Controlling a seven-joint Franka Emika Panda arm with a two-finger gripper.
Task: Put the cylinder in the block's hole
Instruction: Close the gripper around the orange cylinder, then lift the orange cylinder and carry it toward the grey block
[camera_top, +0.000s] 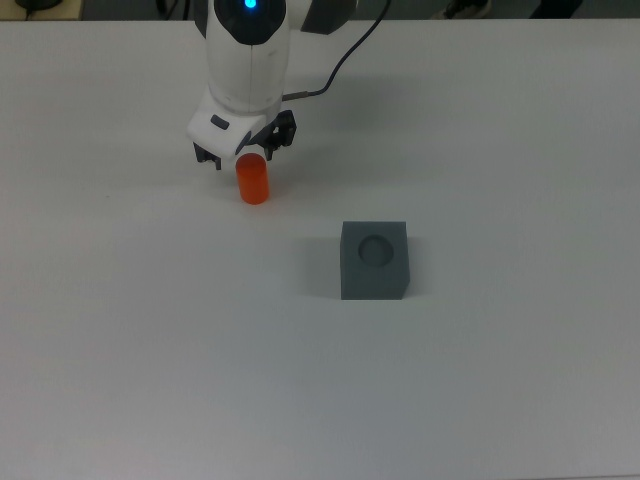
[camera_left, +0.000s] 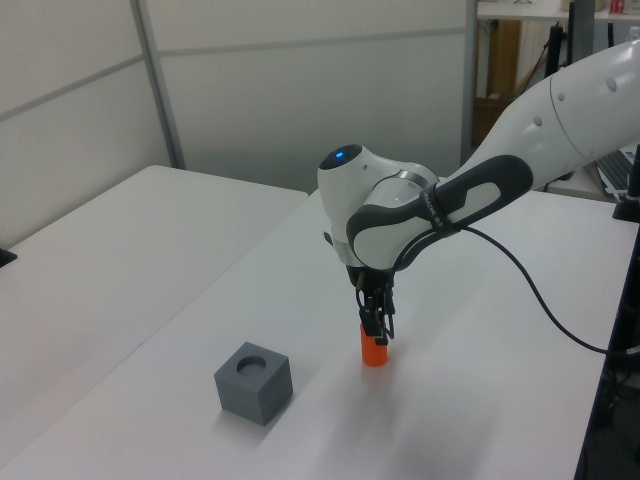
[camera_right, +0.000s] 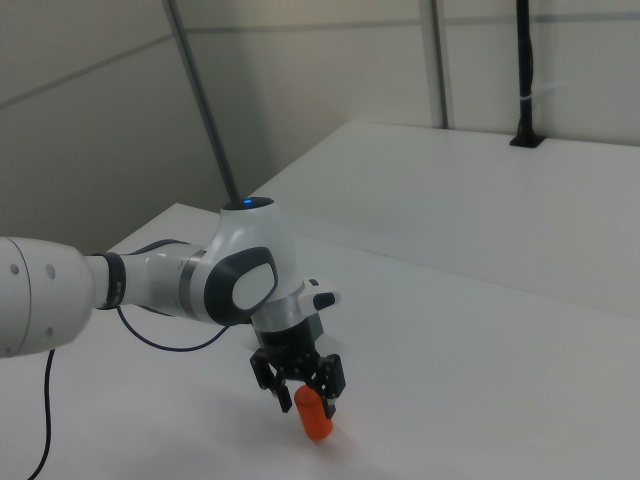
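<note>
Straddling upright cylinder (camera_top: 252, 180) on white table (camera_top: 480, 380), claw (camera_right: 304, 392) released; grey wall panels (camera_left: 300, 90) behind.

Bright, even light; faint shadows

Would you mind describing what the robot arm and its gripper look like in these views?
The arm has smooth white rounded shells with dark grey bands at the joints. A small blue light glows on the wrist housing. A thin black cable runs loosely along it and off towards the left view's right. The gripper is black, compact and angular, under a white hand body, with two short black fingers.
</note>
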